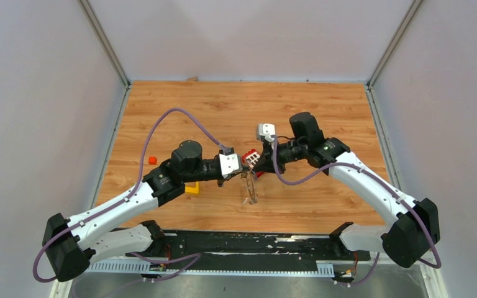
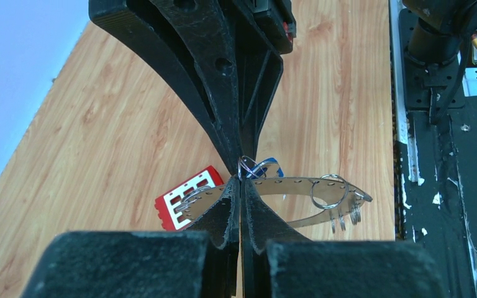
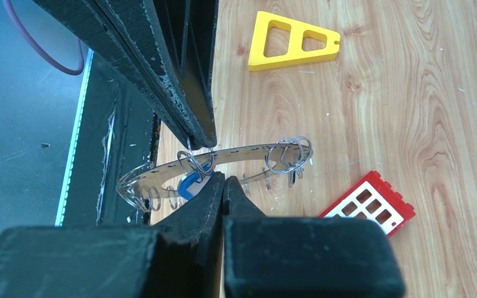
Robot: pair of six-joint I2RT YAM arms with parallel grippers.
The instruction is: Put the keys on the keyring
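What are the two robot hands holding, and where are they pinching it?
The left gripper pinches the keyring by its flat rim. The right gripper seems to pinch the blue key by its small loop, right at that rim.

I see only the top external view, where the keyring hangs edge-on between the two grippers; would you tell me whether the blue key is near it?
Observer: Yes. The right wrist view shows the blue key hanging from a split ring at the keyring rim.
Operator: Thank you. Are the grippers closed?
Observer: The left gripper is shut on the keyring's rim. The right gripper is shut too, with its tips at that split ring; I cannot tell whether it grips it.
Operator: What does the keyring look like flat-on?
Observer: It is a flat band with a row of holes, and more split rings hang along it.
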